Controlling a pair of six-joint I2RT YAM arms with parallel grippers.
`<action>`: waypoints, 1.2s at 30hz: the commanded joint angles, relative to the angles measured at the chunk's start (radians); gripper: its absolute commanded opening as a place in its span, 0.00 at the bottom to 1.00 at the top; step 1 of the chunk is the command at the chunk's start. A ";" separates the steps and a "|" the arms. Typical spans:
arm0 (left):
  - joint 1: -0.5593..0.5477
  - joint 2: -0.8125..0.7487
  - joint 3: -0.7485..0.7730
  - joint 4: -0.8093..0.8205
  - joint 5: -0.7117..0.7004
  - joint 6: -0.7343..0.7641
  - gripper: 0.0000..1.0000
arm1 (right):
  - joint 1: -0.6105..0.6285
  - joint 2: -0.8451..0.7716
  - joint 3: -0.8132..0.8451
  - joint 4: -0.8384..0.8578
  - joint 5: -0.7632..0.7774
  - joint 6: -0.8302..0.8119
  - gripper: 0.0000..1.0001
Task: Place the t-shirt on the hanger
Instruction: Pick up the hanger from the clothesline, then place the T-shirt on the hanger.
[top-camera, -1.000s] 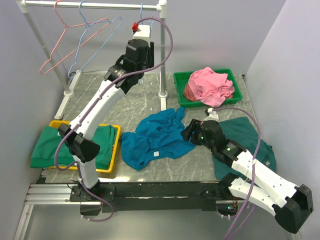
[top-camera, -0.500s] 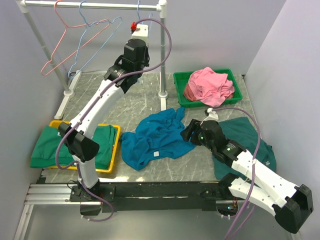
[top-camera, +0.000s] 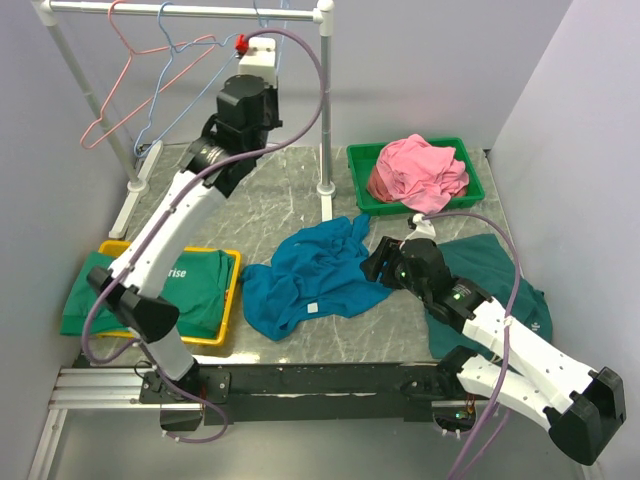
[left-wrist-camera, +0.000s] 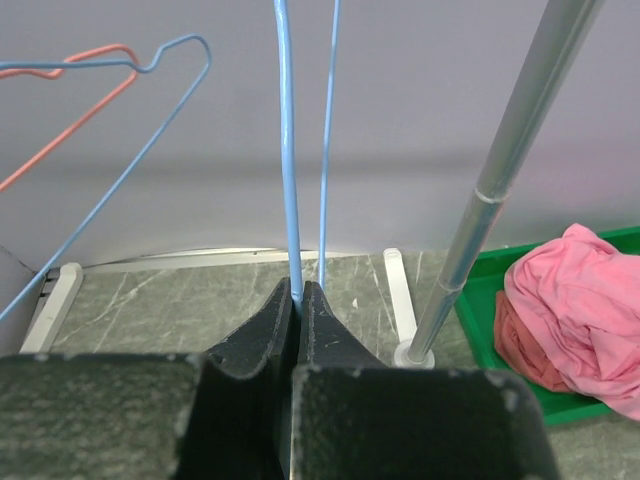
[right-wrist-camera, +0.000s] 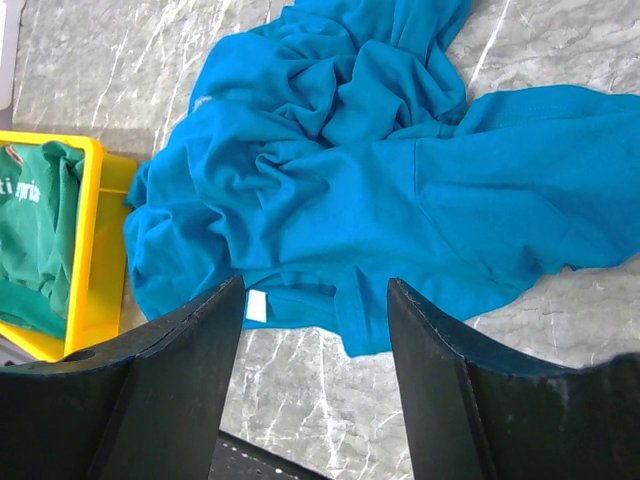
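Grey marbled tabletop (top-camera: 290, 190) is carrying two trays. At the far right, a green plastic tray (top-camera: 356, 170) is holding a crumpled pink garment (top-camera: 420, 170). At the near left, a yellow plastic tray (top-camera: 233, 290) is holding a dark green shirt with white print (top-camera: 195, 285), which is spilling over the tray's left rim. A second dark green shirt (top-camera: 490, 265) is lying loose on the table at the right. The plain teal-blue cloth t-shirt (top-camera: 310, 275) is lying crumpled mid-table, between the trays and inside neither.

The left wrist view is showing the left gripper (left-wrist-camera: 298, 300) up close. Its black fingers are pressing together on the thin light-blue wire hanger (left-wrist-camera: 287, 150), which is rising straight above them. The top view is showing that hanger hanging from a white pipe rail (top-camera: 200, 12) near its right post. A pink-red wire hanger (top-camera: 120, 100) and another light-blue hanger (top-camera: 190, 85) are hanging farther left.

The right wrist view is showing the right gripper (right-wrist-camera: 315, 330) with fingers spread wide over the cloth, gripping nothing (a small white label (right-wrist-camera: 257, 307) is lying just beside its left finger).

The left arm is stretching up and far toward the rail. The right arm is lying low across the loose green shirt, with its gripper at the t-shirt's right edge.
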 joint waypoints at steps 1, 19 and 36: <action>-0.001 -0.101 -0.051 0.049 0.023 0.017 0.01 | 0.007 -0.002 0.053 -0.002 0.021 -0.021 0.66; -0.005 -0.682 -0.708 -0.114 0.362 0.107 0.01 | 0.106 -0.069 -0.053 0.021 0.078 -0.009 0.59; -0.175 -0.995 -1.125 -0.218 0.462 0.457 0.01 | 0.326 0.153 -0.150 0.170 0.227 0.083 0.50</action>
